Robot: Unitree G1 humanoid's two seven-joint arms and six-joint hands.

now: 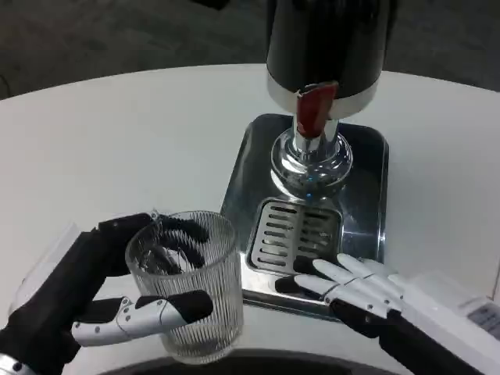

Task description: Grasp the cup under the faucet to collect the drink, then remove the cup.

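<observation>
On a white table (pixel 117 133), below the dispenser (pixel 324 47) and its faucet (pixel 312 152), the left hand (pixel 86 301) grips the ribbed glass cup (pixel 186 293) well short of the drip grate (pixel 293 234), needing a carry rightward, while the right hand (pixel 351 285) hovers spread, holding nothing.

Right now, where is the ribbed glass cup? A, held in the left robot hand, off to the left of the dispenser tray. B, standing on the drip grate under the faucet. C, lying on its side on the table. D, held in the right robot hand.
A: the left robot hand grips the ribbed glass cup upright, left of the dispenser tray, while the right robot hand hovers over the tray's front edge.
</observation>
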